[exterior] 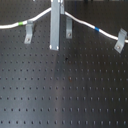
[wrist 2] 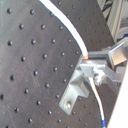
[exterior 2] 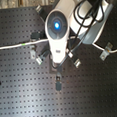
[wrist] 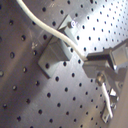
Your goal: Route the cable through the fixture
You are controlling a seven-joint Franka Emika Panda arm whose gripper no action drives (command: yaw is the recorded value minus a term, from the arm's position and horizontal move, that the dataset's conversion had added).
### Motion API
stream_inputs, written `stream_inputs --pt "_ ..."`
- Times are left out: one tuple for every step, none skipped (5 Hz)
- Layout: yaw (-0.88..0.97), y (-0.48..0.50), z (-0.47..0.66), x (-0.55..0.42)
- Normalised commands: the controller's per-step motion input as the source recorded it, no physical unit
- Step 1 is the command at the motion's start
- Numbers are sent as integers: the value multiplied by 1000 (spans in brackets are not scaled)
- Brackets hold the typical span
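Overhead, we see the pincer (wrist 2: 90,64) clamped on the white cable (wrist 2: 64,26) just above a gray clip (wrist 2: 76,92). Beyond the pincer, the cable crosses the perforated desk (exterior: 65,95), blue band (exterior: 97,29) to one side and green band (exterior: 20,23) to the other.

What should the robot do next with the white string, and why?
Probably lower the cable a little into the middle clip. The pincer grips it right beside that clip, and in the first exterior view the cable seems to ride over the clip's top rather than sit in it.
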Motion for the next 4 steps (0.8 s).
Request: stream_inputs --pt "-40 292 490 -111" --pt "-63 267 513 -143" --pt "-71 129 458 -83" --pt "0 19 0 6"
